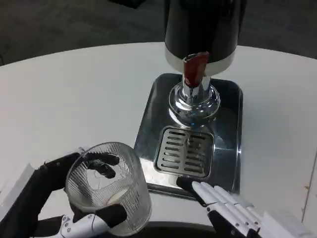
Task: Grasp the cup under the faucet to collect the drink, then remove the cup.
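You have 1 cup in view, a clear ribbed glass, at the lower left, well apart from the faucet. Your left hand holds it: dark fingers wrap its far side and a thumb presses its near wall. The cup is upright, near the front edge of the white desk, and just beside the left edge of the drip tray. To its left and beyond it, the desk surface lies open up to the curved far rim.

At centre stands 1 dispenser, dark-bodied with a silver band, carrying 1 red-handled faucet. Below it sits 1 steel tray with 1 slotted grate. Nothing stands on the grate.

At the lower right, your right hand holds nothing; its fingers lie straight and close together, tips in the air above the tray's front edge. Open desk runs along the tray's right side.
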You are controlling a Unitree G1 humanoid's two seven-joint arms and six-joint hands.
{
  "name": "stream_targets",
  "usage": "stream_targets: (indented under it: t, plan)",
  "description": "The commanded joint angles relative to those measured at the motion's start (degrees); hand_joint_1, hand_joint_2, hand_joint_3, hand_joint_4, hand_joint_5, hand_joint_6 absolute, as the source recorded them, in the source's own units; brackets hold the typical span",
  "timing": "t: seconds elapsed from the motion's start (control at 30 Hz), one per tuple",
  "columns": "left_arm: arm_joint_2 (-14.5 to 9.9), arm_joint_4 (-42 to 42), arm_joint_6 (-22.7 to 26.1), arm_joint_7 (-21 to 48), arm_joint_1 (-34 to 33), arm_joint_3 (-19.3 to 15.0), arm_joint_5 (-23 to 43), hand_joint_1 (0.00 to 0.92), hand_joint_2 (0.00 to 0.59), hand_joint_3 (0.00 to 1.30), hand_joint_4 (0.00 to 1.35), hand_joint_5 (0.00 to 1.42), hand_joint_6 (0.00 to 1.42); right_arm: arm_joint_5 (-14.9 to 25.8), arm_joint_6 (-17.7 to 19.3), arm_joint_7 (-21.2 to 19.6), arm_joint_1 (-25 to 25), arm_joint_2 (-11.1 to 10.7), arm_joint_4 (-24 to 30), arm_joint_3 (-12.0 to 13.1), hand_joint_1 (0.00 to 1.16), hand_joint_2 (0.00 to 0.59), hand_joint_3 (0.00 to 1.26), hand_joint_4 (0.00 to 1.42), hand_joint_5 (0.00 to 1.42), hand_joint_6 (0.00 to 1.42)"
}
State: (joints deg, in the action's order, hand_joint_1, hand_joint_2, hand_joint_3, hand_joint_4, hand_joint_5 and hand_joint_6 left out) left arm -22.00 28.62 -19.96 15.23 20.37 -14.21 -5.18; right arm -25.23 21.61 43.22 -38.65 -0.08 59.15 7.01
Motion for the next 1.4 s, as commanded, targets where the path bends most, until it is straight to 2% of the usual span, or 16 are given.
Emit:
stream_targets:
  t: [0.03, 0.27, 0.5, 0.77, 1.4]
  plan:
    - [0.9, -0.3, 0.7, -0.3, -0.4, 0.6, 1.0, 0.753, 0.246, 0.72, 0.79, 0.99, 1.0, 0.6, 0.2, 0.9, -0.6, 0.4, 0.9, 0.1, 0.79, 0.487, 0.02, 0.0, 0.0, 0.0]
    - [0.7, -4.2, 0.2, -0.7, -3.1, -0.3, 0.6, 0.756, 0.247, 0.72, 0.79, 0.99, 1.0, 0.1, 0.1, 1.3, -0.6, 1.3, 0.9, -0.2, 0.79, 0.487, 0.02, 0.0, 0.0, 0.0]
    - [-1.3, -9.8, -3.4, -0.3, -5.7, -1.9, 0.4, 0.756, 0.235, 0.72, 0.79, 0.98, 0.99, 0.5, 0.7, 1.6, -0.8, 1.6, 0.9, 0.1, 0.79, 0.49, 0.02, 0.0, 0.0, 0.0]
    - [-2.7, -14.5, -5.2, -1.3, -11.0, -2.1, -0.4, 0.755, 0.234, 0.72, 0.79, 0.98, 0.99, 1.2, 1.5, 1.3, -1.5, 1.6, 0.9, 0.7, 0.79, 0.497, 0.02, 0.0, 0.0, 0.0]
    - [-4.1, -30.0, -10.3, -4.0, -24.4, 3.2, -8.2, 0.741, 0.228, 0.72, 0.79, 0.98, 0.99, 3.3, 4.9, -0.1, -5.6, 2.5, 0.9, 2.4, 0.78, 0.497, 0.02, 0.0, 0.0, 0.0]
